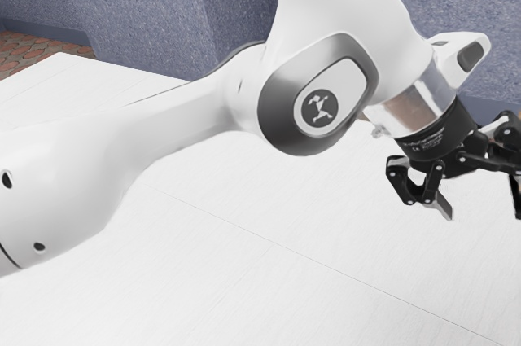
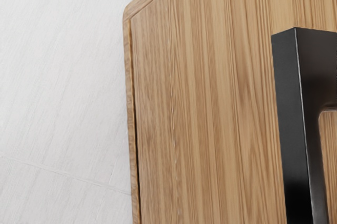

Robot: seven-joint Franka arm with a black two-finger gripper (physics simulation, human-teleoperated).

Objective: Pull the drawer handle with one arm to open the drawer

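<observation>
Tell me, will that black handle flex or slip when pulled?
The black handle looks like a rigid square-edged bar, so probably stiff. Its smooth dark finish may be slippery. The wooden drawer front seems solid, unlikely fragile.

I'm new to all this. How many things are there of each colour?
Black: 2, the gripper and the drawer handle
White: 2, the arm and the table
Wood-coloured: 1, the drawer front
Total: 5

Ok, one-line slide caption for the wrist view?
Wrist camera facing a wooden drawer front with a black bar handle, white table beside it.
</observation>
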